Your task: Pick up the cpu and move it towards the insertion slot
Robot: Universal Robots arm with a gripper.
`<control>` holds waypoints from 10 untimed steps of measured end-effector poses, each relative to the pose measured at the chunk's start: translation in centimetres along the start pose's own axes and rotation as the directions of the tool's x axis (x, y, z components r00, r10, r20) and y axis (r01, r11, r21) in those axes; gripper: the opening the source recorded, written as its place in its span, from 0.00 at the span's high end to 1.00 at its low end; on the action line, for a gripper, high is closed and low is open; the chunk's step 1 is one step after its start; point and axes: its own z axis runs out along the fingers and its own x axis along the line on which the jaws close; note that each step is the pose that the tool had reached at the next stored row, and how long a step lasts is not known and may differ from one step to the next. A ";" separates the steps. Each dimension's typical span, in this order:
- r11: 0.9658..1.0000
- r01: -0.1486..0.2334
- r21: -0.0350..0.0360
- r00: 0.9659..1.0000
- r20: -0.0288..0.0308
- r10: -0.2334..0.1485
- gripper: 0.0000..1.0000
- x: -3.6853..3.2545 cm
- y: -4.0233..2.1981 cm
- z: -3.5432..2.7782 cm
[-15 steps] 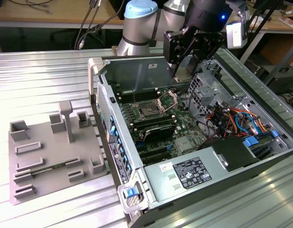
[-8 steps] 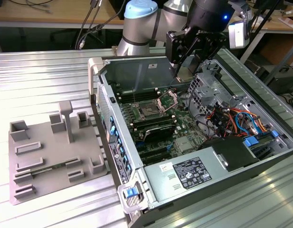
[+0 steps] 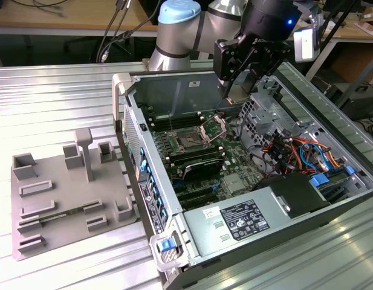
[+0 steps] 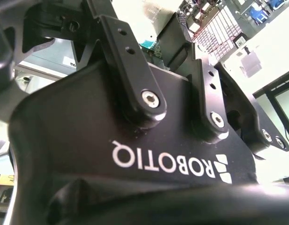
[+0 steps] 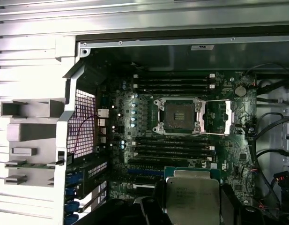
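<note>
Exterior view: your gripper (image 3: 239,84) hangs at upper centre, above the open computer case (image 3: 331,199); the insertion slot (image 3: 189,141) lies left of centre, and the grey tray (image 3: 53,199) sits on the counter (image 3: 53,96) at left. First wrist view: the gripper is closed on the cpu (image 5: 192,199) at the lower edge, with the insertion slot (image 5: 178,116) at centre, well apart.

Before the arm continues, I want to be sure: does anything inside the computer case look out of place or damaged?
Nothing stands out. The socket lies open and empty with its metal bracket swung aside. The chip sits flat in the tool, above the board.
</note>
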 end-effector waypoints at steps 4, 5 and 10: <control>1.000 0.000 0.000 1.000 0.000 0.000 0.45 -0.21 -0.01 0.00; 1.000 0.000 0.000 1.000 0.000 0.000 0.45 -0.26 -0.01 0.00; 1.000 0.000 0.000 1.000 0.000 0.000 0.45 -0.54 -0.02 0.00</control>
